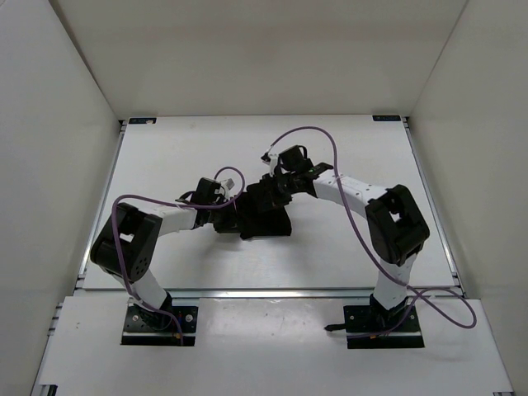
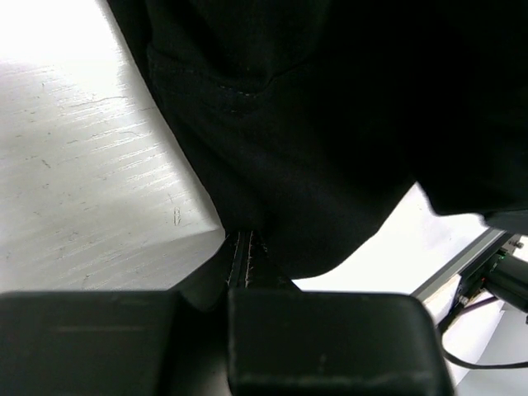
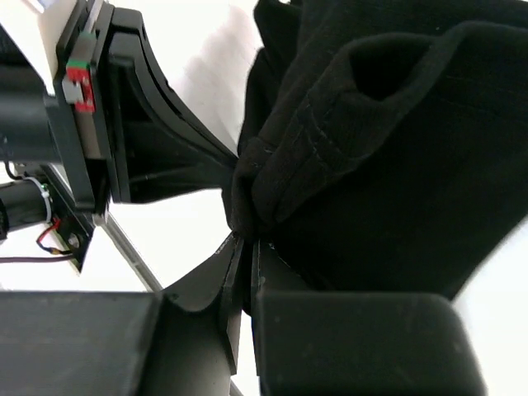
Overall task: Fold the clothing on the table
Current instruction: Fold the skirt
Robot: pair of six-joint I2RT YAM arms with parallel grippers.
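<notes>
On the table [image 1: 165,165], the clothing [image 1: 266,216] is bunched up near the middle. Our left end effector [image 2: 246,252] and right end effector [image 3: 244,247] each pinch its edge tight. If we pull too hard, it could slip out and fall messy.

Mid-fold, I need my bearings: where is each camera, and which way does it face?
Top external: above and behind the robot, looking down on the table; the left arm and right arm show whole, meeting at the clothing.
Left wrist: on the left arm, looking along the left tool, which is shut on a clothing edge, with the table behind.
Right wrist: on the right arm, looking along the right tool, which is shut on bunched clothing.
Shared: all three views show the clothing; both wrist views show it pinched.
</notes>
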